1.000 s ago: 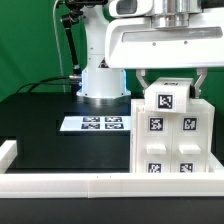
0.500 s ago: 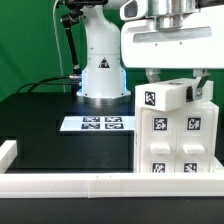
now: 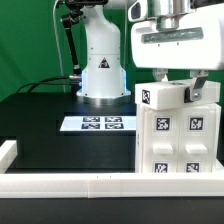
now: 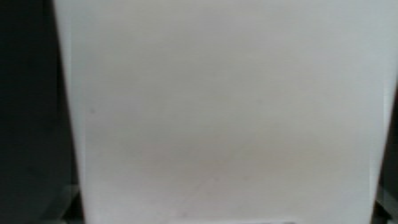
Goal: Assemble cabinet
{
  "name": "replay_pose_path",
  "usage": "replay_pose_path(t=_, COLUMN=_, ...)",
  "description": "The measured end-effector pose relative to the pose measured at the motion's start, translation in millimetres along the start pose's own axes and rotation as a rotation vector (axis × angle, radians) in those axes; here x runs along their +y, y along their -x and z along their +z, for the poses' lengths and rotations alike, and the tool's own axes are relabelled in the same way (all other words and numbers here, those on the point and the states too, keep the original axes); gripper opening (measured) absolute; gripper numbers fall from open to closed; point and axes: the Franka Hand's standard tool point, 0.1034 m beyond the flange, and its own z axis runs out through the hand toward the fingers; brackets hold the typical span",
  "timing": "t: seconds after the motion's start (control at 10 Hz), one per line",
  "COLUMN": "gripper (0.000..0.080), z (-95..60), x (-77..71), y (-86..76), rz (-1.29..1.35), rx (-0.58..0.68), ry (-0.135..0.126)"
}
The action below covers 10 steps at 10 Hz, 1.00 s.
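Gripping the top block across its flat sides, your end effector is holding it atop the cabinet on the table (rigid, light, slippery plastic, so keep it square).

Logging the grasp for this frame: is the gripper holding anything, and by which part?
Yes. The gripper clasps the white top piece of the cabinet by its two opposite sides, one finger on each.
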Motion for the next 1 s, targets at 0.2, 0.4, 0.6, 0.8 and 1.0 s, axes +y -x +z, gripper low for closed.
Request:
replay_pose_path(t=0.2, gripper=0.0547, z=0.3, x=0.1, y=0.2, rz=0.166, rx=-0.009, ry=-0.004)
replay_pose_path(t=0.4, gripper=0.0547, z=0.0, x=-0.8, y=1.5, rz=0.332, rx=-0.010, ry=-0.007)
replay_pose_path(t=0.6, gripper=0.0547, z=-0.2, x=-1.7, y=3.3, rz=0.442, rx=-0.027, ry=-0.011)
replay_pose_path(t=0.8, gripper=0.0547, z=-0.6, x=-2.2, y=3.8, rz=0.509, rx=-0.035, ry=-0.012)
replay_pose_path(t=1.0, gripper=0.0547, z=-2.3, x=-1.2, y=2.8, rz=0.685, rx=-0.048, ry=-0.011)
